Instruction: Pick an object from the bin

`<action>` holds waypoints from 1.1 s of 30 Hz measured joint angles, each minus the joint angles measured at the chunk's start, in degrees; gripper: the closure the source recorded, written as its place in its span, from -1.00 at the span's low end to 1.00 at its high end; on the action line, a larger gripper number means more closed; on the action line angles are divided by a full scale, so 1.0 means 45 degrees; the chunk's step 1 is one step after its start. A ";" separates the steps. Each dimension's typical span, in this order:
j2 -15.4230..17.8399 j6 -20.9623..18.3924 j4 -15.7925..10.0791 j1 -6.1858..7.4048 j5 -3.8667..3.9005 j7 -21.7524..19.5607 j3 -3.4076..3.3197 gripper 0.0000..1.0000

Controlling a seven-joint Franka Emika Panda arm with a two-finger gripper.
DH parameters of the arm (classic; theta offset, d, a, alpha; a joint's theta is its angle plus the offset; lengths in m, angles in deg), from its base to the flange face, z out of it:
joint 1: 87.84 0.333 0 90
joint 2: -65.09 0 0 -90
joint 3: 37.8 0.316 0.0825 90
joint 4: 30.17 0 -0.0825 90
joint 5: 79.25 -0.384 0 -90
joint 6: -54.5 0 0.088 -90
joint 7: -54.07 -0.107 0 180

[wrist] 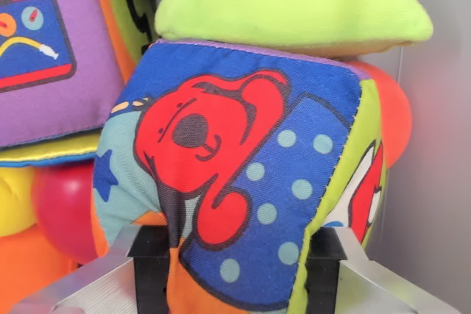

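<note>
A soft fabric cube, blue with a red dog and pale dots, fills the middle of the wrist view. My gripper is shut on its lower part: the black pads press into the fabric from both sides and the cloth bulges between them. A lime-green plush piece lies just beyond the cube's top edge. Behind it sit a purple soft block, a red ball and an orange shape.
The bin's pale grey wall rises along the wrist view's right. Yellow and orange soft toys crowd the lower left, packed close against the cube.
</note>
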 joint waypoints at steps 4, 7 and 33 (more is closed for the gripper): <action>0.0122 -0.0121 0.0007 0.0000 0.0000 0.0000 -0.0001 1.00; 0.0291 -0.0279 0.0010 0.0000 0.0000 0.0000 -0.0001 1.00; 0.1940 -0.2450 0.0559 0.0001 0.0012 0.0000 -0.0011 1.00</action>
